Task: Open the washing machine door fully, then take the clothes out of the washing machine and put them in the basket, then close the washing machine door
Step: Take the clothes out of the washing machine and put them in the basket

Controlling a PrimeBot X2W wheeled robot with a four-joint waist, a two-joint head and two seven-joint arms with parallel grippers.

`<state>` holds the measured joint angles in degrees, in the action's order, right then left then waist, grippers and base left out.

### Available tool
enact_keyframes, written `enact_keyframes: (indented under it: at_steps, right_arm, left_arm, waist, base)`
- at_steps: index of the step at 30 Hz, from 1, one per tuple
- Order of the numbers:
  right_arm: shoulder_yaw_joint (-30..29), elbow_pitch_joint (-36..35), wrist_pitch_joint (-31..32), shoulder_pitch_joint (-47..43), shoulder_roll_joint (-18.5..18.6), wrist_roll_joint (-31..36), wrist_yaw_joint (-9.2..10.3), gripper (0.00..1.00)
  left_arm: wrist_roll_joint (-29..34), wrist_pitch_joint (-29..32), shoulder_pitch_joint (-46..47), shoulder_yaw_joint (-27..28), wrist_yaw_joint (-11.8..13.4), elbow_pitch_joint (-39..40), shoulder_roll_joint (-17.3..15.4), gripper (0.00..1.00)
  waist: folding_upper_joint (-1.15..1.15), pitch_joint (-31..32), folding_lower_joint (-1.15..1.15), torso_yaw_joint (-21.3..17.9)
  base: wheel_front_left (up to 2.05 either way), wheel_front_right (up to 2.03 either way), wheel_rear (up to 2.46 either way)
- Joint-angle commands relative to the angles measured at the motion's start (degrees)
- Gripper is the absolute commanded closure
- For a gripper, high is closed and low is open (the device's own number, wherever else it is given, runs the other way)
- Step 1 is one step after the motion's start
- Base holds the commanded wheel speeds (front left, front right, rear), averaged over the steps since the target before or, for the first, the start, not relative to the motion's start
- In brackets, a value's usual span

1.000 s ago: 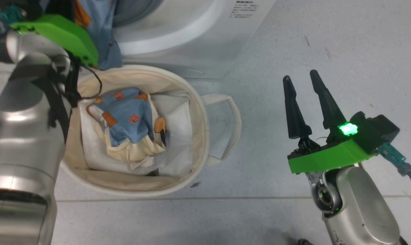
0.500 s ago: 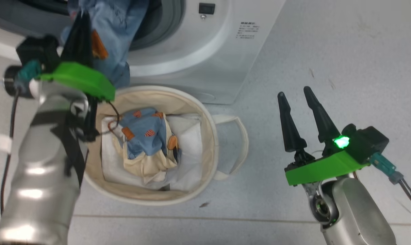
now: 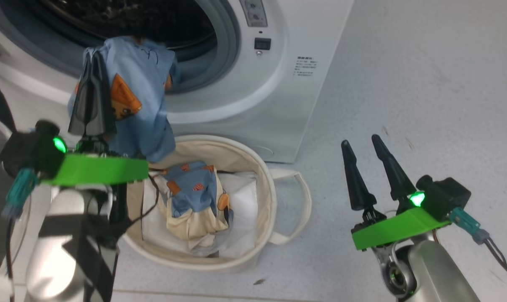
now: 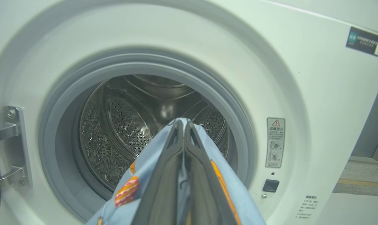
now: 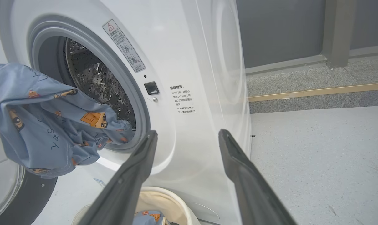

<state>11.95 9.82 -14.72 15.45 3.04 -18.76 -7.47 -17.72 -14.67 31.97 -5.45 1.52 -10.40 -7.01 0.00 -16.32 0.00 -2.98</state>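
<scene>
Blue garment (image 3: pixel 140 105) hung clamped in the left gripper (image 3: pixel 91 58) before the washer (image 3: pixel 287 33) mouth; basket (image 3: pixel 274 197) lay at 5 o'clock from those fingers, nearer that arm; right gripper (image 3: pixel 360 141) fingers stood apart

My feed shows a pale grey, finely speckled floor (image 3: pixel 404 63), evenly lit, with a small dark speck (image 3: pixel 260 281) on it near me. In the right wrist view, far off to the right, I see a yellow strip (image 5: pixel 317 91) crossing the floor, with a darker grey band (image 5: pixel 301 103) along its near side. Beyond it a low grey skirting (image 5: pixel 286 62) runs under a dark grey wall (image 5: pixel 279 28). A grey post (image 5: pixel 337 31) stands against that wall.
</scene>
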Motion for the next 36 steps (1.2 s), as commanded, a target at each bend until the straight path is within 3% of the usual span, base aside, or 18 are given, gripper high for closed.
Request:
enact_keyframes:
  at_steps: [1, 8, 17, 26, 36]
  right_arm:
    - [1.0, -1.5, -0.3, -0.6, -0.2, -0.3, -0.02, 0.0]
    - [0.9, -1.1, -0.3, -1.9, -0.2, -0.4, -0.02, 0.0]
    - [1.4, -1.1, -0.3, -2.3, -0.2, -0.4, -0.02, 0.0]
    - [0.9, -1.6, -0.3, -1.7, -0.2, 0.7, -0.02, 0.0]
    - [0.1, -2.7, -0.3, 0.0, -0.2, 2.6, -0.02, 0.0]
  left_arm:
    - [0.7, -0.3, -0.9, 2.3, 0.1, 5.6, -0.9, 1.0]
    - [1.3, -0.3, -7.8, 1.1, 0.4, 14.9, 1.1, 1.0]
    - [2.6, 2.0, -12.5, -0.8, 1.9, 16.8, 1.1, 1.0]
    - [2.5, 2.2, -16.0, -4.1, 1.8, 8.0, 2.0, 1.0]
    - [1.9, -0.1, -10.8, -6.6, 0.0, -8.8, 3.3, 1.0]
  waist:
    - [0.0, 1.3, 0.0, 0.6]
    - [0.0, 3.2, 0.0, 1.7]
    - [0.0, 3.1, 0.0, 1.8]
    - [0.0, -0.4, 0.0, 1.6]
    - [0.0, -6.6, 0.0, 1.6]
  base:
    - [0.0, 0.0, 0.0]
    - [0.0, 0.0, 0.0]
    - [0.0, 0.0, 0.0]
    - [0.0, 0.0, 0.0]
    - [0.0, 0.0, 0.0]
